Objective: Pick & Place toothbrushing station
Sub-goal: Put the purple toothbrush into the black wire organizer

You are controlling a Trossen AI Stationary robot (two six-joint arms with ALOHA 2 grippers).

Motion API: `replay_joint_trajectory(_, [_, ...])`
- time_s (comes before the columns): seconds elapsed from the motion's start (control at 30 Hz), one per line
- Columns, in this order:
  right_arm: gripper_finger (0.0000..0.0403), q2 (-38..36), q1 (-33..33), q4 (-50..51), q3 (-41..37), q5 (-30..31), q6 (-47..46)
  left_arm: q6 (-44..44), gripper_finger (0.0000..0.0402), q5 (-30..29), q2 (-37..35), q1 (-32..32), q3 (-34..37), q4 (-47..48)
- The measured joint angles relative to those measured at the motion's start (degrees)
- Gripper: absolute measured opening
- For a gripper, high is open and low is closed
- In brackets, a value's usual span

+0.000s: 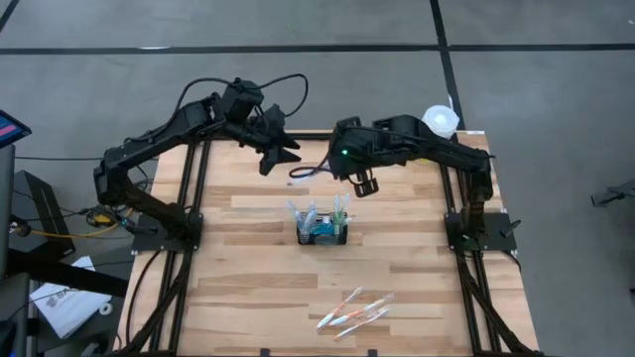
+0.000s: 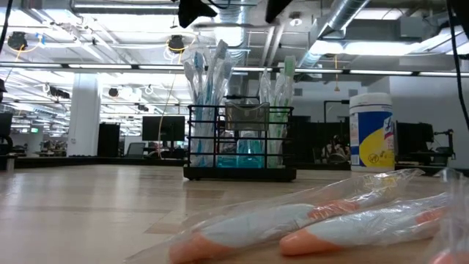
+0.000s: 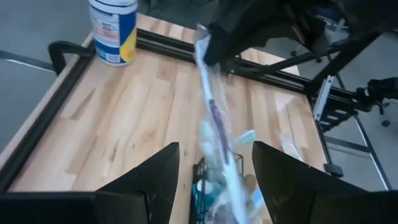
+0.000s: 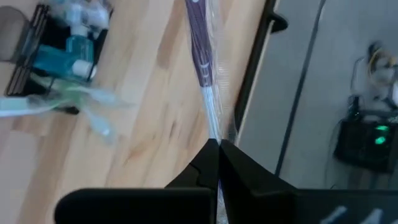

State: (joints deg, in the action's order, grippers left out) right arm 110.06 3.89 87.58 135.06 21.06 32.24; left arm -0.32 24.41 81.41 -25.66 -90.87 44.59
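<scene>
Purple wrapped toothbrush (image 4: 200, 46) in right claw (image 4: 217, 144).

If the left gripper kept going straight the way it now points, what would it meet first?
Most likely the wrapped purple toothbrush, which hangs between the open left gripper's fingers, pinched at its end by the shut right gripper. Just past it sits the black mesh caddy. Depth is uncertain.

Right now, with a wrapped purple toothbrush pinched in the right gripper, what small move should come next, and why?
Probably carry the wrapped purple toothbrush over the wire caddy. The right gripper is shut on the wrapper's end, off to the caddy's side above bare table; the left gripper hangs open nearby.
</scene>
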Motion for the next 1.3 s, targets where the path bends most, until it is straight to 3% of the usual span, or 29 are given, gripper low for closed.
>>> replay_joint_trajectory(0.53, [0.0,0.0,-0.7,-12.8,-0.1,1.7,11.8,-1.6,0.0198,16.0,5.3,-1.3,0.1,0.2])
replay_joint_trajectory(1.3, [0.0,0.0,-1.4,-17.1,-0.1,-2.6,20.0,-4.9,0.0198,20.7,6.0,-4.0,0.1,-7.1])
